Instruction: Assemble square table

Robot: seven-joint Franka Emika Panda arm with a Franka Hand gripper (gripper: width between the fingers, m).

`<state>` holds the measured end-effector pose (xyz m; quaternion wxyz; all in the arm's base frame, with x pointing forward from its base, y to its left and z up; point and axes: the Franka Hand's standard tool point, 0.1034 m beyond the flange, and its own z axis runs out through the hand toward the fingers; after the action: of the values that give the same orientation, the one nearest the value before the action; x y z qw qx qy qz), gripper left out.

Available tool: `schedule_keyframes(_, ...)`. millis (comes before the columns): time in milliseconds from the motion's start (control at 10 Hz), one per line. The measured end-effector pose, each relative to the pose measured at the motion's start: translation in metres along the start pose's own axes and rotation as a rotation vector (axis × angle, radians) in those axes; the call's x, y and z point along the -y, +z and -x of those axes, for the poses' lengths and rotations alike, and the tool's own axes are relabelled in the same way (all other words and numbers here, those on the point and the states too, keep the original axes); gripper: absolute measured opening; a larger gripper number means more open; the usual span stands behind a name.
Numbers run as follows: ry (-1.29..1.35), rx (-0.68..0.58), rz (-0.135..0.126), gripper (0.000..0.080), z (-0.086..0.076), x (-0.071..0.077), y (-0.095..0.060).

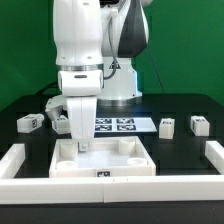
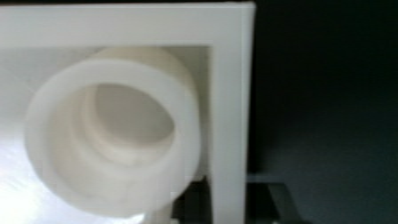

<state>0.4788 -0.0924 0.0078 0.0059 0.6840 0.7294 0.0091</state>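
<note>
The square table's white tray-like tabletop [image 1: 118, 160] lies flat between the wall bars, rim up. My gripper [image 1: 82, 146] reaches straight down at its far corner on the exterior view's left. In the wrist view a strip of the raised rim [image 2: 228, 90] runs between my dark fingers [image 2: 267, 198], and my gripper [image 2: 228, 204] is shut on it. A round socket [image 2: 111, 130] of the tabletop fills the view beside the rim. Small white legs with tags lie on the black table: two [image 1: 28, 122] at the left, two [image 1: 167, 126] [image 1: 199, 125] at the right.
The marker board [image 1: 120, 124] lies behind the tabletop at the robot's base. Low white wall bars stand at the left [image 1: 12, 160], right [image 1: 213, 154] and front [image 1: 110, 186]. Something white is partly hidden behind the arm.
</note>
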Motion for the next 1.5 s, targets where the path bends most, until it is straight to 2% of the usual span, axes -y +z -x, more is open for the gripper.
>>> schedule_keyframes(100,0.018,0.001,0.012,0.0059,-0.005,-0.003,-0.001)
schedule_keyframes(200,0.026,-0.003,0.033,0.0059,-0.025,-0.010,-0.002)
schedule_keyframes(300,0.034,-0.012,0.030,0.0059,-0.045,-0.014,0.000)
schedule_keyframes(400,0.074,-0.018,0.023,0.0059,-0.061,-0.017,0.001)
schedule_keyframes(600,0.088,-0.028,-0.026,0.0059,-0.105,-0.021,0.001)
schedule_keyframes(700,0.094,-0.027,-0.046,0.0059,-0.114,-0.022,0.001)
schedule_keyframes(900,0.091,-0.026,-0.062,0.0059,-0.130,-0.023,0.001)
schedule_keyframes(1100,0.106,-0.005,-0.086,0.0061,-0.130,-0.023,0.000)
schedule_keyframes(1200,0.099,-0.005,-0.083,0.0061,-0.129,-0.023,0.000)
schedule_keyframes(1300,0.101,-0.006,-0.084,0.0132,-0.129,-0.023,0.000)
schedule_keyframes(1400,0.101,-0.006,-0.084,0.0132,-0.129,-0.023,0.001)
schedule_keyframes(1500,0.101,-0.006,-0.084,0.0313,-0.129,-0.023,0.001)
